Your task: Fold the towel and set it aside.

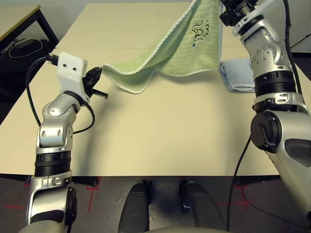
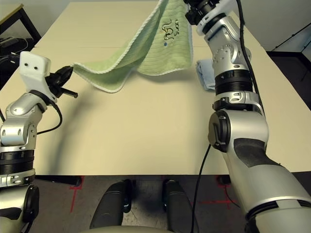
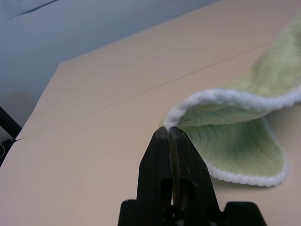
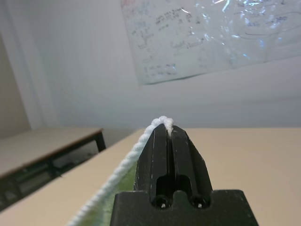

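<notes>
Because I have a corner pinched in each gripper, the towel hangs clear of the table as a sagging sling running from about nine o'clock up to one o'clock in the head view. My left gripper sits low at nine o'clock, its two black fingers pressed together on the white stitched edging, which pokes out just past the tips. My right gripper is raised high at one o'clock, likewise clamped on a bit of white edging, so the cloth slopes down from it with the dark scribble mark facing me. The uneven heights leave the lower edge drooping in a loose curl near the left gripper; it looks close to the tabletop there, though I cannot tell whether it touches. A pale blue folded towel lies on the table at about two o'clock, just behind my right forearm. I judge the fold is not yet made: I hold the cloth in the air so the corners can be drawn apart.
</notes>
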You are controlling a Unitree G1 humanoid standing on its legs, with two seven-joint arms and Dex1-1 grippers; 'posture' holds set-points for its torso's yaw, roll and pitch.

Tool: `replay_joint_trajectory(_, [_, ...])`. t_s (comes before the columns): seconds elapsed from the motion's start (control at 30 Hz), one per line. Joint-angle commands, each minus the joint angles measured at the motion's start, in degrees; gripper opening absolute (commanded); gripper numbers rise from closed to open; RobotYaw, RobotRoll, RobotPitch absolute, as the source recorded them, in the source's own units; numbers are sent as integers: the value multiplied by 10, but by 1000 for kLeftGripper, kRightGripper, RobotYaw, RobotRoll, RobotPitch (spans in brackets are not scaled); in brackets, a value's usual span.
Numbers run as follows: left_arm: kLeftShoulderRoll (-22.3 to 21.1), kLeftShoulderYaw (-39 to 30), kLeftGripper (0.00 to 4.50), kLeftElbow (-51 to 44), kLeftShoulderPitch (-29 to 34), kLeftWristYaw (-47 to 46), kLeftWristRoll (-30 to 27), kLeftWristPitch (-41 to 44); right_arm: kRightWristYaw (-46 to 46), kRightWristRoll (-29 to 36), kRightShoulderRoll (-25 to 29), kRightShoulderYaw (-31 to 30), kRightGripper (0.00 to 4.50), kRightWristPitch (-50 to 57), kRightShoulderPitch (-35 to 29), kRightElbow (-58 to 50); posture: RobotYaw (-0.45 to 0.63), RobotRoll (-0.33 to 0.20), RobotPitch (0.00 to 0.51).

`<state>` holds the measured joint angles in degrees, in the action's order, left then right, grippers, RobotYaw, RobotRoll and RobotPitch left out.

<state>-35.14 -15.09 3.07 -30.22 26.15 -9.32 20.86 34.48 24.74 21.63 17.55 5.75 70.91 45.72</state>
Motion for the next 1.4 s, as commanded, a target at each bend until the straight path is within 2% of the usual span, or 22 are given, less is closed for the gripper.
replay_joint_trajectory(0.03, [-28, -24, 65, 1, -2, 30, -34, 31, 28, -15, 23, -3, 0, -19, -19, 25, 130, 0, 171])
replay_joint_trajectory(0.23, [-79, -55, 65, -2, -17, 62, -86, 98, 104, -49, 72, -17, 0, -68, -49, 86, 135, 0, 169])
replay_joint_trajectory(0.43, [-116, -60, 65, -3, -43, 76, -109, 139, 110, -72, 94, -15, 0, -97, -56, 141, 142, 0, 168])
replay_joint_trajectory(0.63, [-136, -59, 65, 11, -83, 85, -133, 172, 111, -77, 105, -7, 0, -109, -40, 166, 143, 0, 171])
replay_joint_trajectory(0.77, [-140, -62, 65, 17, -113, 80, -150, 198, 139, -55, 109, 8, 0, -97, -22, 172, 142, 0, 172])
replay_joint_trajectory(0.9, [-136, -49, 65, 24, -123, 65, -139, 204, 161, -45, 105, 18, 0, -86, -13, 179, 142, 0, 172])
replay_joint_trajectory(1.13, [-104, -14, 65, 110, -162, 5, -76, 123, 88, -80, 75, 7, 0, -133, 12, 215, 142, 0, 184])
replay_joint_trajectory(1.4, [-68, 13, 65, 301, -255, -82, 1, -24, 19, -107, 69, 10, 0, -174, 39, 244, 149, 0, 189])
